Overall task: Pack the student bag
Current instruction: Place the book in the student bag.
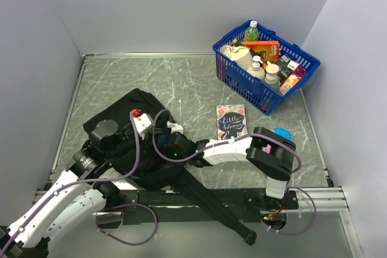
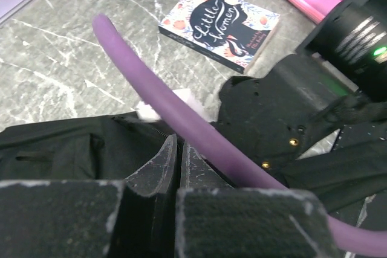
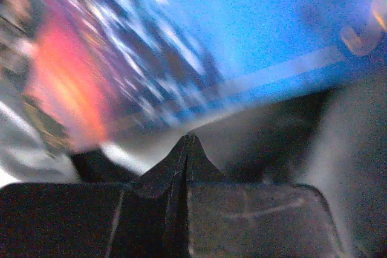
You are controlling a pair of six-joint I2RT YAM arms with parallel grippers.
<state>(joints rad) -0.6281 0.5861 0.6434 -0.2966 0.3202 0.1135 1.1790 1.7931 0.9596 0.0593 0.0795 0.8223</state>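
My left jaws are pressed shut, tips together, pinching the black fabric of the student bag [image 1: 136, 99]. The bag lies on the near left of the desk [image 1: 181, 77], under both my wrists. My right jaws are shut too, tips meeting. The Little Women book [image 1: 231, 121] lies just right of the bag.

Student bag [image 1: 121, 113] matt black cloth; basket [image 1: 257, 93] glossy blue plastic mesh; table [image 1: 181, 83] smooth grey marbled.
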